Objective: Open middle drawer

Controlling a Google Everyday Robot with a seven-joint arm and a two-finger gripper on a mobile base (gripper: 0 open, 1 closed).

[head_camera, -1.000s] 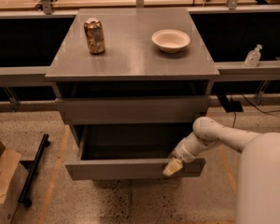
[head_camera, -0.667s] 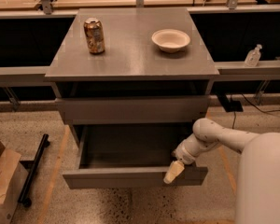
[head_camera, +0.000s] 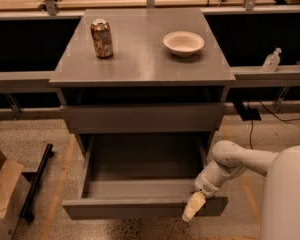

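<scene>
Grey drawer [head_camera: 130,209] sits well out, tool [head_camera: 193,207] at its front edge, lower right; cannot tell its grip. More pull may overrun the runners, or the tool may slip off.

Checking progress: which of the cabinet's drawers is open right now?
The middle drawer, below the shut top front: it juts out, its grey box interior showing. The gripper is at the right end of its front, as seen.
</scene>
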